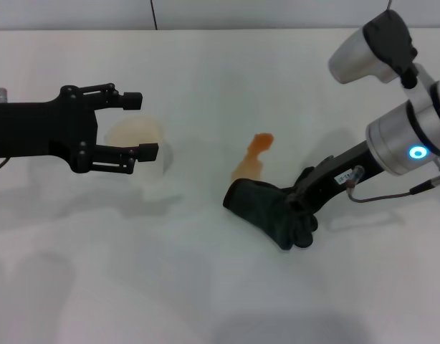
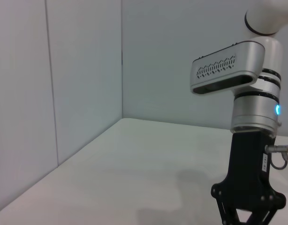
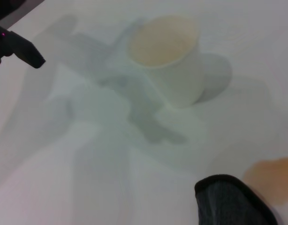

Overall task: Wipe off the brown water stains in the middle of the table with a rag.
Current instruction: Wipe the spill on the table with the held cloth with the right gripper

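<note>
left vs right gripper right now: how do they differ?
The left gripper hangs open and empty beside the cup; the right gripper presses the rag onto the table. The left is level; the right slants down near the brown water stains. Both are black.

matte cloth rag (image 1: 266,208), glossy table (image 1: 206,287) – smooth

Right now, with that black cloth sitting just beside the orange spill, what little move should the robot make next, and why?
Probably slide the rag forward across the brown water stains. The right gripper presses it on the table, its edge only touching the blotch's near end; most remains unwiped. The left gripper hovers open by the cup, idle.
</note>
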Available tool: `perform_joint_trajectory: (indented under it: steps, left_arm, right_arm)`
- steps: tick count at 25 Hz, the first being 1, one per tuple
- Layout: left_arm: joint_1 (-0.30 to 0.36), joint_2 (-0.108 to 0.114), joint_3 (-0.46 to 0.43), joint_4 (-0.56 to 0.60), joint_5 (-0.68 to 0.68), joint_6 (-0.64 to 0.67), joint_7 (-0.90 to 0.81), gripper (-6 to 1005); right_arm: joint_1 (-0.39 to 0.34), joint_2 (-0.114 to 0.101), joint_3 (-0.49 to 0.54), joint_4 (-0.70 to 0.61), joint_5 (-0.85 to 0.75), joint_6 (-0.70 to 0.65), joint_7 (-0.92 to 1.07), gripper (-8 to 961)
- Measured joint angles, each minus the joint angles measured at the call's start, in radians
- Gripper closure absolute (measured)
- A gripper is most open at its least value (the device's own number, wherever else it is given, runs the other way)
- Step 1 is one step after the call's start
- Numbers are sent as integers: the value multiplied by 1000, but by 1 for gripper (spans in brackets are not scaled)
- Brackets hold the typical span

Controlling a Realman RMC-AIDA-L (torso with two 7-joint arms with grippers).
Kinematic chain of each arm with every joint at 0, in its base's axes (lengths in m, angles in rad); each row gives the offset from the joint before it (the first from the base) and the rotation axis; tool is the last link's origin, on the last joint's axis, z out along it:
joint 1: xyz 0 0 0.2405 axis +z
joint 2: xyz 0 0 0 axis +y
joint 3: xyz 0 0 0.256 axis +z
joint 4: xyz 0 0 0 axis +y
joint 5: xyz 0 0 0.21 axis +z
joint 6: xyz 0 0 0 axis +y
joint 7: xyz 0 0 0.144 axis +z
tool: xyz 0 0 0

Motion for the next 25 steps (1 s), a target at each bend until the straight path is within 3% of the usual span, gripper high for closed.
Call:
perform_joint_trajectory:
  steps: [14, 25]
  left_arm:
    - [-11, -3, 0, 0, 0, -1, 1, 111]
    - [-18, -13, 0, 0, 0, -3, 1, 111]
  right_arm:
    - [96, 2, -69, 112, 18, 83, 18, 906]
    - [117, -4, -70, 182, -6, 172, 18, 906]
